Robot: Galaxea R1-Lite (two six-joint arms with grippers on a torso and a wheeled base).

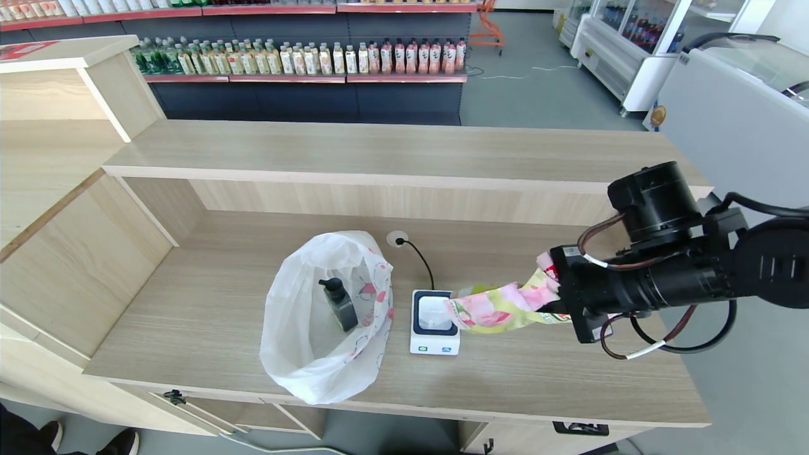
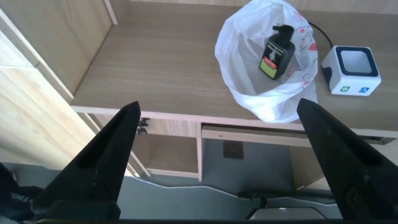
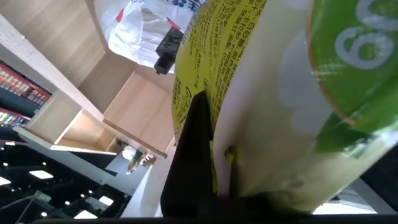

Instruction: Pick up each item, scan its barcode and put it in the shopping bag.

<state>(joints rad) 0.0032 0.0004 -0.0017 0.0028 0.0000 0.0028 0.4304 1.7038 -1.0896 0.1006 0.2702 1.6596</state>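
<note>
While the right gripper (image 1: 559, 300) pinches one end of a soft packet (image 1: 499, 306) printed in pink, green and yellow, the packet's free end hangs over the right edge of the scanner (image 1: 430, 316); whether it touches the glass cannot be told.

Scanner: a white block with a dark-framed window, standing on the wooden counter (image 1: 189, 316) just right of the shopping bag (image 1: 297, 354). A black cable (image 1: 422, 259) runs from its far side to a round port in the counter.

Shopping bag: white plastic with pink print, mouth open, standing near the front edge at centre. A dark pump bottle (image 1: 341, 306) stands upright inside it.

Left gripper (image 2: 219, 107): fingers spread wide, held off the near edge of the counter, to the left of the bag and well apart from it.

Background: shelves of drink bottles (image 1: 303, 60) along the far wall; chest freezers (image 1: 632, 57) at far right.
</note>
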